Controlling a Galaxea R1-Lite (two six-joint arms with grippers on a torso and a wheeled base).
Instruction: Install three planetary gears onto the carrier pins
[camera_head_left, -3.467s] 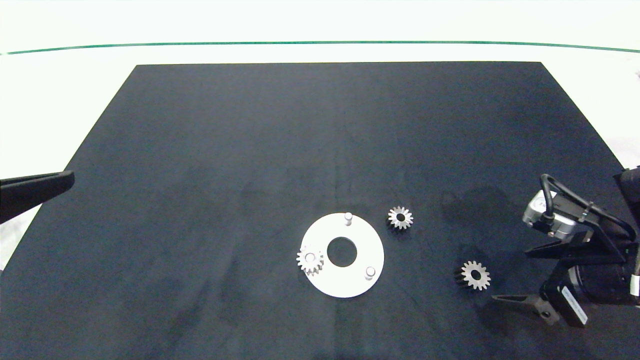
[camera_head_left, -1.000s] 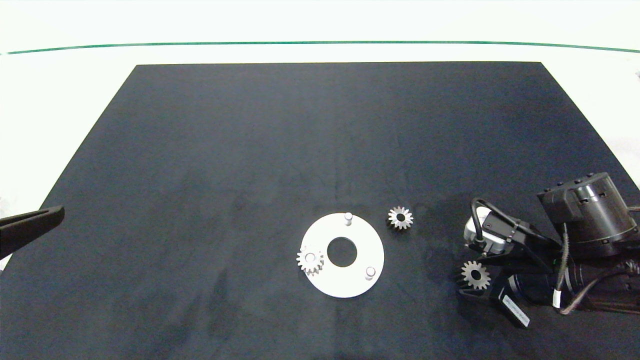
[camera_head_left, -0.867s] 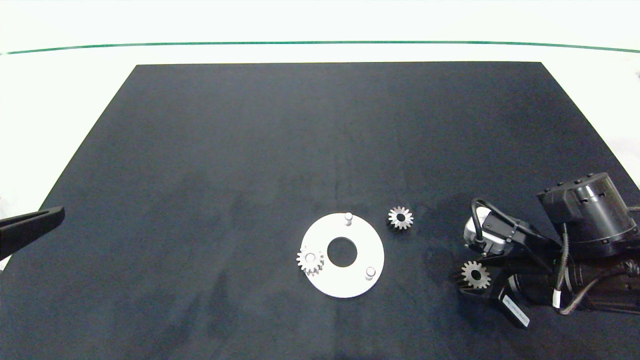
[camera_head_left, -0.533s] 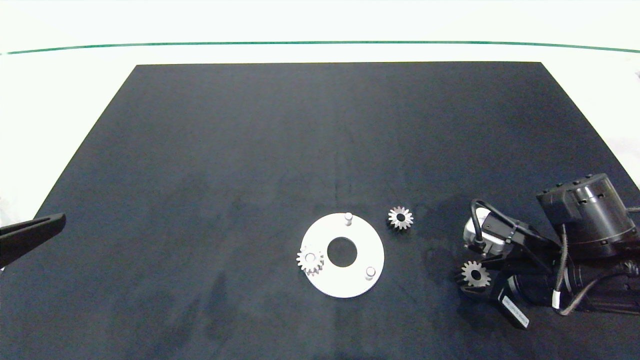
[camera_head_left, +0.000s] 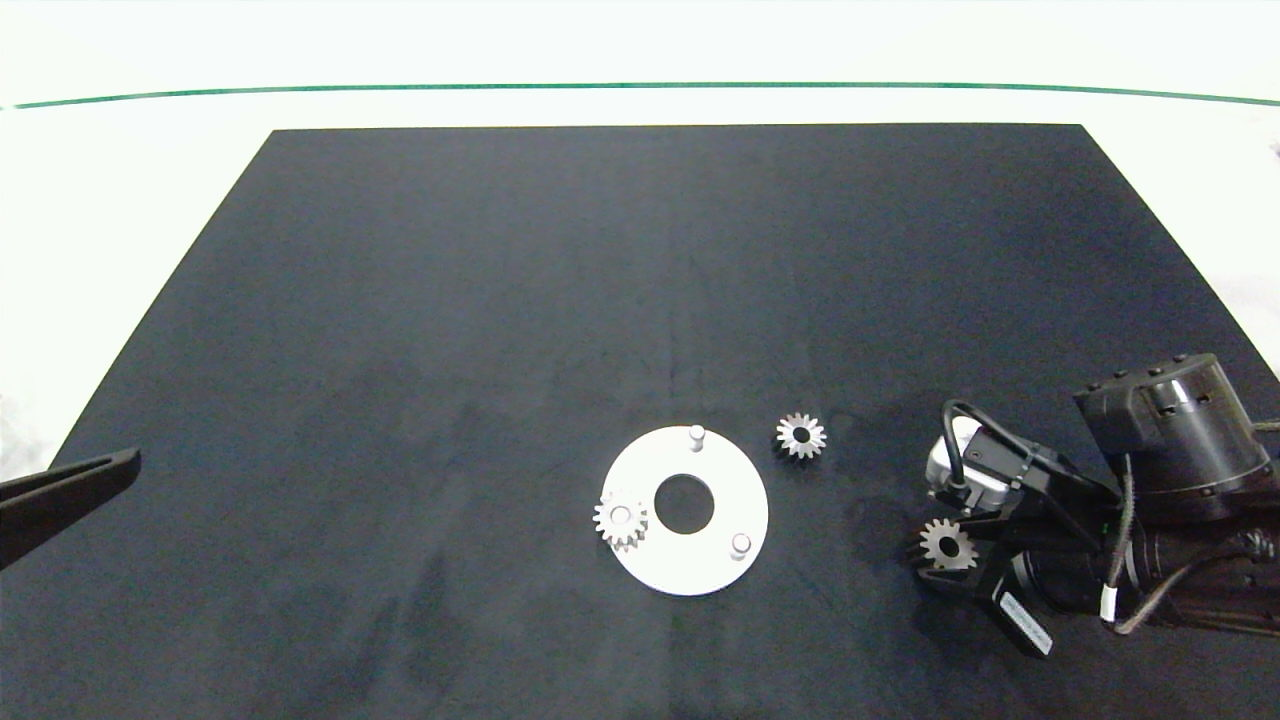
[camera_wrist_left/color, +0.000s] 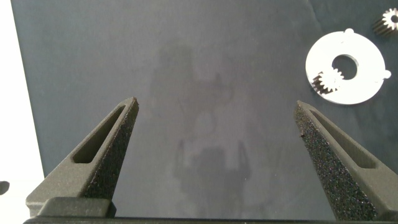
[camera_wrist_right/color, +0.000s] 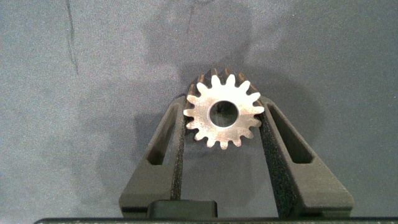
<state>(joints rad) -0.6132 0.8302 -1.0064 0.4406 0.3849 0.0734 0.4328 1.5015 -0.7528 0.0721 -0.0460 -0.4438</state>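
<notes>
A small silver planetary gear (camera_wrist_right/color: 222, 112) sits between the fingers of my right gripper (camera_wrist_right/color: 222, 118), which is shut on its teeth; the head view shows this gear (camera_head_left: 945, 544) and the right gripper (camera_head_left: 950, 560) at the mat's front right. The white disc (camera_head_left: 700, 572) lies in the front middle. One gear (camera_head_left: 620, 519) sits on the left carrier pin. Two bare carrier pins stand at the far side (camera_head_left: 697, 436) and the right side (camera_head_left: 740, 544). A loose gear (camera_head_left: 801, 435) lies just right of the disc. My left gripper (camera_wrist_left/color: 217, 109) hangs open and empty at the mat's left edge (camera_head_left: 100, 470).
A black mat (camera_head_left: 500, 300) covers the white table, with a green line (camera_head_left: 640, 86) beyond it. The left wrist view also shows the disc (camera_wrist_left/color: 367, 68) with its mounted gear (camera_wrist_left/color: 324, 79) and the loose gear (camera_wrist_left/color: 388, 22) far from the left fingers.
My right gripper moved left from beside the front-right gear and closed on it; the gear has shifted slightly left. The left gripper drifted nearer the front edge.
</notes>
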